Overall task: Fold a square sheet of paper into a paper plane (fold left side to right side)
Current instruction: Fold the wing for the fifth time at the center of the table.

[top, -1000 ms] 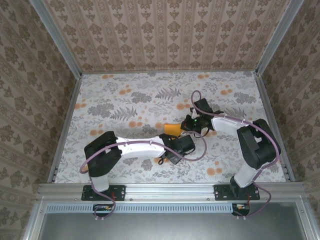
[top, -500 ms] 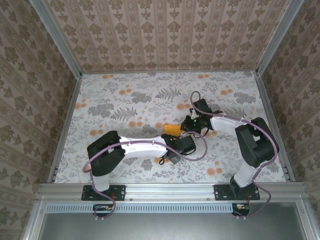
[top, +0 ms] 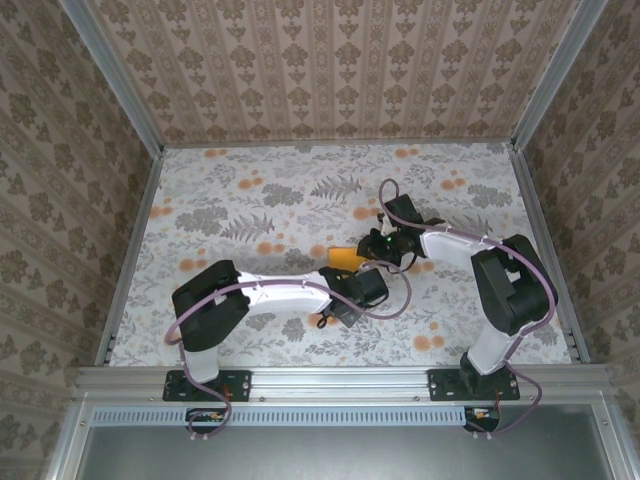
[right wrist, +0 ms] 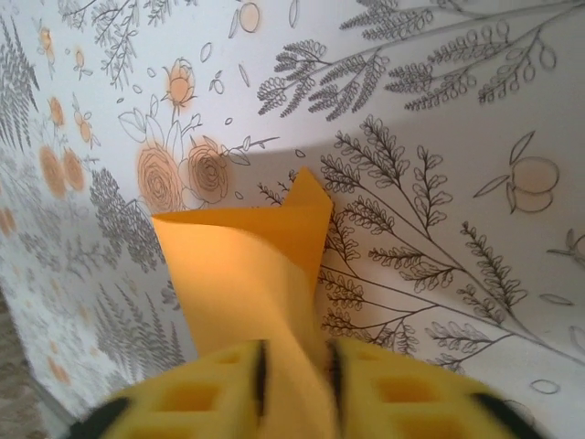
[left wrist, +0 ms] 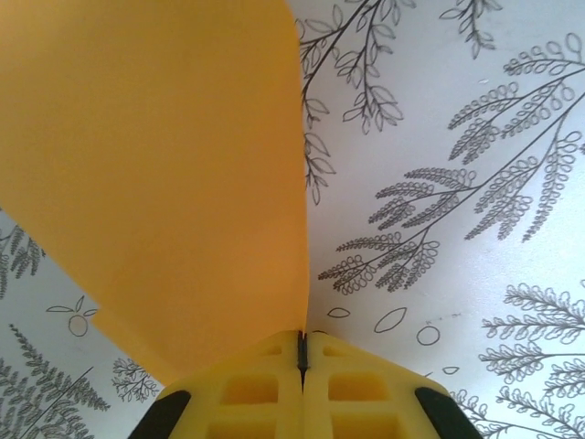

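Note:
The bright orange square sheet of paper [top: 344, 258] lies partly folded near the middle of the floral cloth, between my two grippers. My left gripper [top: 350, 272] comes at it from the near side. In the left wrist view its yellow jaws [left wrist: 302, 340] are pressed together on the paper's [left wrist: 164, 174] near right edge. My right gripper [top: 372, 247] reaches in from the right. Its jaws [right wrist: 294, 361] stand apart with the raised, curled paper [right wrist: 247, 265] running between them. A pointed corner of the paper [right wrist: 309, 186] sticks up behind the fold.
The floral cloth [top: 250, 200] covers the whole table. Patterned walls and metal rails [top: 130, 250] close it in on the left, back and right. Purple cables [top: 395, 300] loop along both arms near the paper.
My left gripper has closed on the paper's edge. My right gripper's jaws, shut before, have parted around the paper. Both arms have barely shifted.

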### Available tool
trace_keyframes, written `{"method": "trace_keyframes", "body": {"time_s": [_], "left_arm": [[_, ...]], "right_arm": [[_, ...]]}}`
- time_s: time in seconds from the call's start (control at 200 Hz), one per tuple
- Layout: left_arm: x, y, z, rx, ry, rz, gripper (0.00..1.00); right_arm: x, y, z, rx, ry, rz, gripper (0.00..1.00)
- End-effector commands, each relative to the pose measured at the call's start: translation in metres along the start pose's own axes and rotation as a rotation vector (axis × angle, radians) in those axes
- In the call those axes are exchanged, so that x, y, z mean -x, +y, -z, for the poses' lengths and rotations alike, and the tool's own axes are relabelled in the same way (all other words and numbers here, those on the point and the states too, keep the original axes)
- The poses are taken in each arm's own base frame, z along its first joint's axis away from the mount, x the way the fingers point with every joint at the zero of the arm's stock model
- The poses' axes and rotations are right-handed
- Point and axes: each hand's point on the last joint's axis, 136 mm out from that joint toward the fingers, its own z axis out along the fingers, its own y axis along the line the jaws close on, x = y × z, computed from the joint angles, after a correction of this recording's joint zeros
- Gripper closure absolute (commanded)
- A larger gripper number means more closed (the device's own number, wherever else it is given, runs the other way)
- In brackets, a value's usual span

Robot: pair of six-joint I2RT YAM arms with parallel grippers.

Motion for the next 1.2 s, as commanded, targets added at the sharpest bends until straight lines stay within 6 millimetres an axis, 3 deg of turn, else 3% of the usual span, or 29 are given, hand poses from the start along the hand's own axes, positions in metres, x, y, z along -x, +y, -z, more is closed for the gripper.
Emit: {"method": "trace_keyframes", "body": {"time_s": [0.0, 0.155, 0.27, 0.37, 0.66, 0.955, 1.195], "left_arm": [[0.007, 0.003, 0.012, -0.077, -0.042, 0.067, 0.97], [0.013, 0.009, 0.018, -0.151, -0.084, 0.137, 1.0], [0.02, 0.011, 0.022, -0.232, -0.119, 0.19, 1.0], [0.025, 0.012, 0.022, -0.328, -0.137, 0.243, 1.0], [0.041, 0.015, 0.021, -0.57, -0.182, 0.4, 1.0], [0.049, 0.033, 0.022, -0.73, -0.268, 0.564, 1.0], [0.044, 0.047, 0.021, -0.799, -0.323, 0.675, 1.0]], "right_arm": [[0.025, 0.015, 0.035, -0.016, -0.13, 0.091, 0.56], [0.041, 0.008, 0.077, -0.058, -0.279, 0.133, 0.32], [0.037, -0.005, 0.096, -0.068, -0.335, 0.143, 0.26], [0.027, -0.014, 0.099, -0.068, -0.348, 0.163, 0.21], [-0.001, -0.02, 0.076, 0.028, -0.279, 0.179, 0.22], [-0.015, -0.005, 0.045, 0.093, -0.235, 0.205, 0.27], [-0.024, 0.004, 0.019, 0.093, -0.195, 0.215, 0.32]]}}
